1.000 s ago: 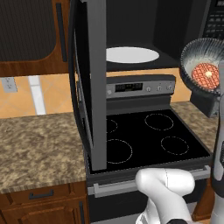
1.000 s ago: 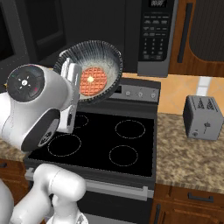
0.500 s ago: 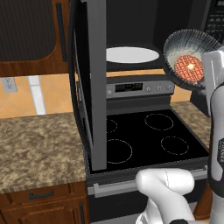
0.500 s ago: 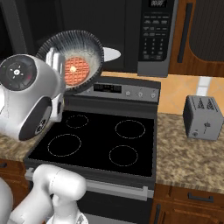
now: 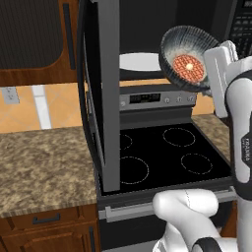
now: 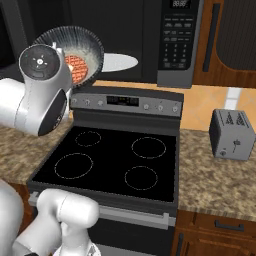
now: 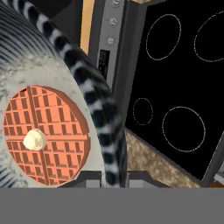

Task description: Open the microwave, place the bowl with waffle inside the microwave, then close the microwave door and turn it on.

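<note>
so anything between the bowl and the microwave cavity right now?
Nothing visible. The microwave door stands swung wide open to the left, and the bowl with the waffle hangs above the stove, right in front of the turntable plate.

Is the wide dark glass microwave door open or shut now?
Open. The dark glass microwave door stands swung out edge-on over the black stove, and the white round turntable plate shows inside.

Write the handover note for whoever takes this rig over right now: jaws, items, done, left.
Gripper: jaws shut on the rim of the bowl, held tilted in the air in front of the microwave.
Waffle: in the bowl.
Microwave door: swung open; white turntable bare.
Done: door opened, bowl picked up.
Left: set bowl inside, close door, turn it on at the keypad.
</note>
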